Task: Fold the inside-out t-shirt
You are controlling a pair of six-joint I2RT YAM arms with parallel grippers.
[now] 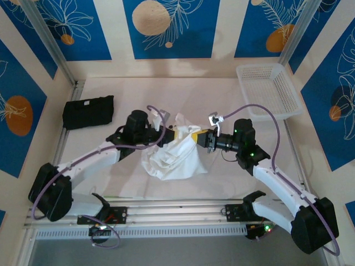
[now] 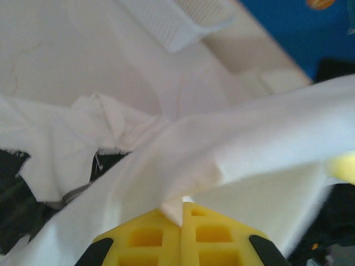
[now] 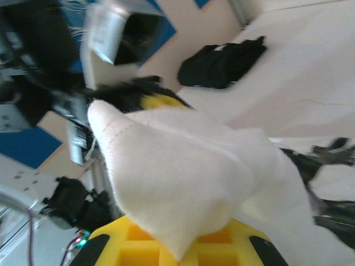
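The inside-out t-shirt (image 1: 175,156) is a white crumpled bundle in the middle of the table, lifted at its top between the two arms. My left gripper (image 1: 173,133) is shut on a fold of it; in the left wrist view the yellow jaws (image 2: 182,215) pinch a corner of the white cloth (image 2: 244,144). My right gripper (image 1: 192,134) faces it from the right and is shut on the shirt too. Its yellow jaws (image 3: 186,254) clamp a thick fold of the cloth (image 3: 183,177), which drapes over them. The two grippers stand close together.
A folded black garment (image 1: 89,112) lies at the back left of the table, also seen as the black garment (image 3: 222,61) in the right wrist view. A white mesh basket (image 1: 269,91) stands at the back right. The metal frame rail runs along the near edge.
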